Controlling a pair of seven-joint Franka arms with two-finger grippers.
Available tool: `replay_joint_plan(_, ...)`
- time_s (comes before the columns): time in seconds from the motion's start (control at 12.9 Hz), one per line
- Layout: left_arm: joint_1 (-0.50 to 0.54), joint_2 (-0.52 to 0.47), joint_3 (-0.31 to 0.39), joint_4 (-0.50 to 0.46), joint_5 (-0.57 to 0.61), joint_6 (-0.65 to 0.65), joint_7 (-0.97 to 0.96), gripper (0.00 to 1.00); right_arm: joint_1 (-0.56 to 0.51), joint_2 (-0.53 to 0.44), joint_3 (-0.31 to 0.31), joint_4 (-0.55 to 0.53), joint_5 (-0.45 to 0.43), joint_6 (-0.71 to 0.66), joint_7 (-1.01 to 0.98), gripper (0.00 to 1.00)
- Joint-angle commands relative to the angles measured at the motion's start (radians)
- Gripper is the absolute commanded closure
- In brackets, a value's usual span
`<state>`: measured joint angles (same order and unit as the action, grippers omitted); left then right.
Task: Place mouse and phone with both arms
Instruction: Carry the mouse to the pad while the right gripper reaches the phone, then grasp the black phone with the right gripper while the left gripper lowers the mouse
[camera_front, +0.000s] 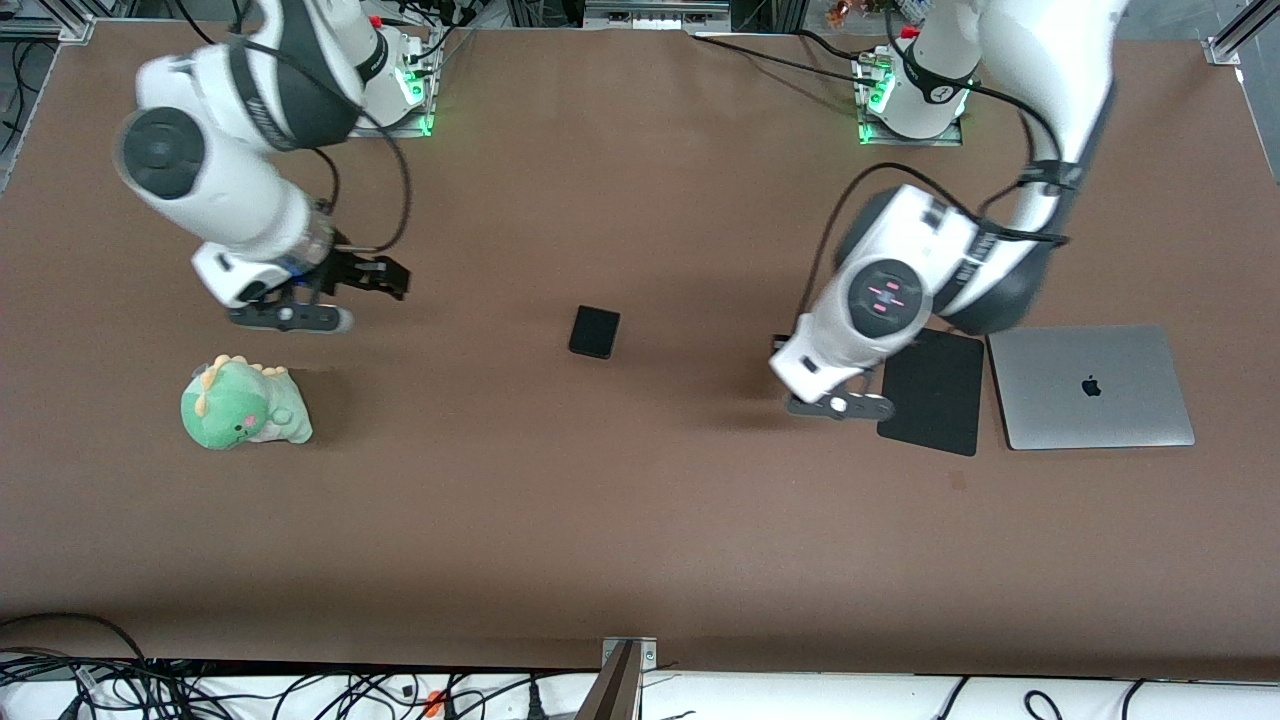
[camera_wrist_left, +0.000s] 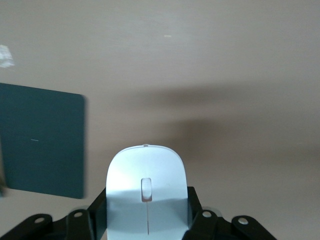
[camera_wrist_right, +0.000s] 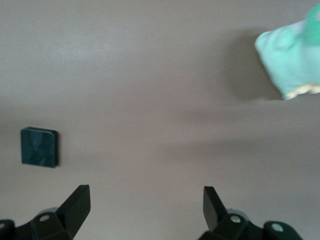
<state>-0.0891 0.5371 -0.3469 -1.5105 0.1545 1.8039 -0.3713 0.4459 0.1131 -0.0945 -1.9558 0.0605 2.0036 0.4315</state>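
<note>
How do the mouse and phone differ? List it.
The mouse is white and oval; the phone is black and rectangular. The mouse is clamped in the left tool in the air; the phone lies free on the table, mid-table. Both are small and smooth.

Counted on the table: one phone (camera_front: 594, 331), one white mouse (camera_wrist_left: 146, 192) (seen only from the left wrist), one black pad (camera_front: 933, 392), one laptop (camera_front: 1094, 386), one green dinosaur plush (camera_front: 244, 404), and two arms.

Mouse (camera_wrist_left: 146, 195) hidden under left arm, front view
</note>
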Motion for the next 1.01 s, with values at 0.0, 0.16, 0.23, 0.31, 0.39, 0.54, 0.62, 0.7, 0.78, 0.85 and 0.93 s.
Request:
replay_joint_plan(0.0,0.092,-0.013,-0.009,0.004,-0.02,-0.061,0.179,0.75,0.089,0.087,0.033,-0.023,0.009,0.143,0.185,0.0)
replay_joint_plan(0.16,0.143,-0.002,-0.001,-0.011,-0.004,-0.074,0.256,0.75,0.155,0.183,0.042,-0.023,0.009,0.277,0.295,0.0)
replay_joint_plan(0.23,0.172,0.001,0.002,-0.019,-0.004,-0.072,0.285,0.75,0.195,0.235,0.042,-0.017,0.009,0.343,0.361,0.0)
replay_joint_plan(0.31,0.195,0.006,0.002,-0.033,0.0,-0.066,0.307,0.74,0.227,0.279,0.042,-0.015,0.009,0.413,0.416,0.0)
replay_joint_plan(0.39,0.201,0.007,0.002,-0.039,0.04,-0.066,0.33,0.73,0.256,0.313,0.042,-0.015,0.007,0.464,0.462,0.0)
replay_joint_plan(0.54,0.228,0.006,0.0,-0.083,0.101,-0.046,0.339,0.73,0.301,0.364,0.041,0.004,0.007,0.518,0.547,0.0)
replay_joint_plan(0.62,0.242,0.004,0.0,-0.118,0.102,-0.008,0.341,0.73,0.316,0.387,0.041,0.021,0.007,0.532,0.575,0.0)
replay_joint_plan(0.7,0.259,0.0,0.0,-0.169,0.103,0.052,0.348,0.73,0.336,0.414,0.041,0.04,0.007,0.55,0.598,0.0)
replay_joint_plan(0.78,0.278,-0.003,0.0,-0.21,0.103,0.11,0.38,0.73,0.347,0.439,0.041,0.049,0.007,0.57,0.604,0.0)
replay_joint_plan(0.85,0.314,-0.002,-0.004,-0.239,0.102,0.145,0.412,0.73,0.358,0.462,0.041,0.052,0.006,0.602,0.605,0.0)
replay_joint_plan(0.93,0.34,-0.002,-0.007,-0.284,0.103,0.197,0.419,0.73,0.367,0.48,0.041,0.054,0.002,0.619,0.606,0.0)
